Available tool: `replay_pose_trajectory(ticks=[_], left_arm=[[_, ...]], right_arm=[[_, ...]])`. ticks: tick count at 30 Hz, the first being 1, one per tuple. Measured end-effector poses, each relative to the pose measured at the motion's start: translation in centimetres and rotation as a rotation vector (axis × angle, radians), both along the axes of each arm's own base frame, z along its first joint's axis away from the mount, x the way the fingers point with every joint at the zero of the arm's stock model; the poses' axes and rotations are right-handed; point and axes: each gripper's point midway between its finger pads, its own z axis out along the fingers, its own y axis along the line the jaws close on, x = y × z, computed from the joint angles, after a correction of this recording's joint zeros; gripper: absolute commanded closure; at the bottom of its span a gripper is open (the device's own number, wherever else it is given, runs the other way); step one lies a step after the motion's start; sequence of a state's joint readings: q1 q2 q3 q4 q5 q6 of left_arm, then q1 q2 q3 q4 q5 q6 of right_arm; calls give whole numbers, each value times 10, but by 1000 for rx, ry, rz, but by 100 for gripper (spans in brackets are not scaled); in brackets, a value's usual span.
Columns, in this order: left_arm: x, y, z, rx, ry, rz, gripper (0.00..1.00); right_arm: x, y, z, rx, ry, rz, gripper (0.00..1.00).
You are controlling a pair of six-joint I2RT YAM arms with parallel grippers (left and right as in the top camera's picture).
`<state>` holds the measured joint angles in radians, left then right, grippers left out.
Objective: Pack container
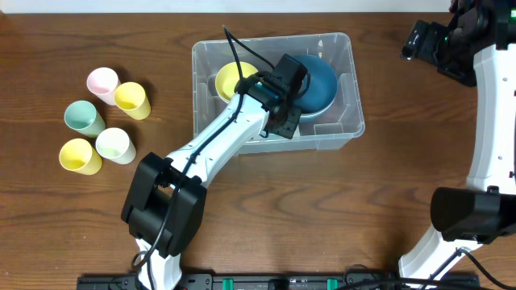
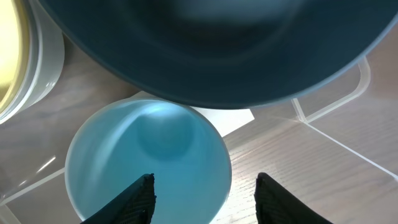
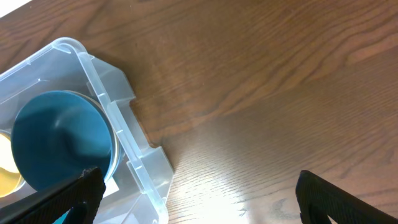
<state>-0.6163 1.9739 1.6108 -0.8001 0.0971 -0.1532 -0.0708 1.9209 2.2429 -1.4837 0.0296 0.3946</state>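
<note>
1. Dark wood bench [image 1: 403,161] carries the container [image 1: 348,80], its long axis running side to side across the arms' reach.
2. Left pincer [image 2: 204,182] hangs inside the container, jaws apart and gripping nothing. A pale blue cup [image 2: 143,155] sits directly beneath it, one finger over the hollow and the other outside the rim.
3. Just ahead of it lies a dark blue bowl [image 2: 217,50], with a yellow bowl [image 2: 9,56] off to its left.
4. Right pincer [image 3: 196,186], wide open and empty, hovers well apart, beyond the container's right end.
5. Loose cups [image 1: 131,100] stand well to the left of the left pincer, outside the container, so the left arm looks the nearer one for fetching them.
</note>
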Motion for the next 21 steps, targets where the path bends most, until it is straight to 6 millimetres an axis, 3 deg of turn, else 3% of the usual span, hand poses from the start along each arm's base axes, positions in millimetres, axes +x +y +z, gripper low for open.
replay_pose_trajectory(ticks=[4, 7, 9, 12, 17, 19, 21], left_arm=[[-1, 4, 3, 3, 4, 7, 47], [-3, 10, 17, -4, -8, 14, 47], [-4, 16, 38, -16, -41, 24, 47], [-9, 34, 86, -38, -132, 50, 47], [-10, 97, 173, -45, -345, 189, 47], [-4, 130, 192, -28, -402, 277, 47], [7, 169, 199, 4, -429, 382, 47]], right_arm=[[0, 0, 0, 0, 0, 0, 1], [0, 0, 0, 0, 0, 0, 1], [0, 0, 0, 0, 0, 0, 1], [0, 0, 0, 0, 0, 0, 1], [0, 0, 0, 0, 0, 0, 1], [0, 0, 0, 0, 0, 0, 1], [0, 0, 0, 0, 0, 0, 1]])
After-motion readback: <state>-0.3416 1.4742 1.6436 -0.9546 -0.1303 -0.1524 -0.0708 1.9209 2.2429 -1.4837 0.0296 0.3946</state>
